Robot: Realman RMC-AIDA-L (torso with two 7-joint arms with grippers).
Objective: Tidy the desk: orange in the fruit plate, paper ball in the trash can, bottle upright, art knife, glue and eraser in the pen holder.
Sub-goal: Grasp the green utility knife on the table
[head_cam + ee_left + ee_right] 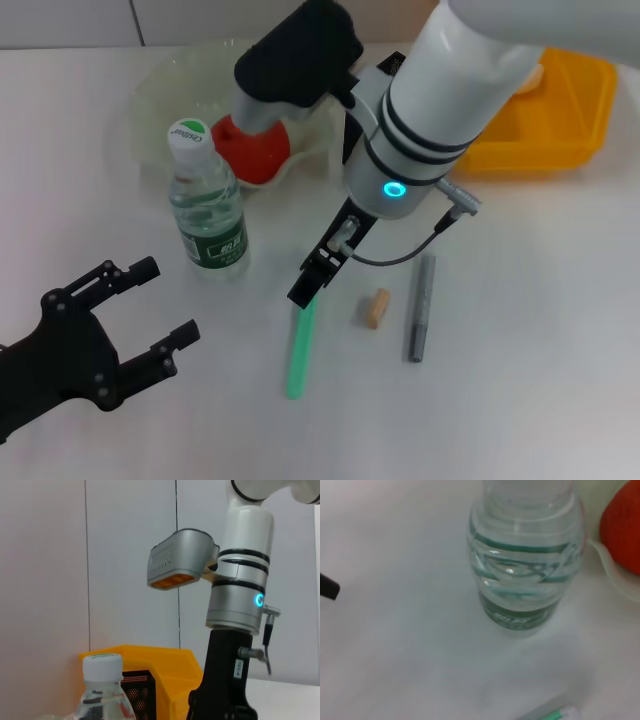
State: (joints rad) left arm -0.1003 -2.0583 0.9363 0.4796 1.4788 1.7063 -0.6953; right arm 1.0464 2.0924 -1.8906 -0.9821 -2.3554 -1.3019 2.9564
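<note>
White desk (560, 330), matte, evenly lit with soft faint shadows. Behind the desk a pale grey panelled wall (45, 570); a thin dark vertical seam (88, 565) and a second seam (177, 510) divide the wall

- We see the bottle (207, 200) standing upright on the white table (540, 330), just beside the fruit plate (160, 90), which holds the orange (255, 150).
- Our right gripper (312, 278) hangs over the top end of a green stick (299, 350).
- The eraser (375, 308) lies between that stick and a grey stick (421, 308).
- Our left gripper (150, 315) hovers with fingers spread, near the front edge.
- The trash can (560, 110) sits far right.
</note>
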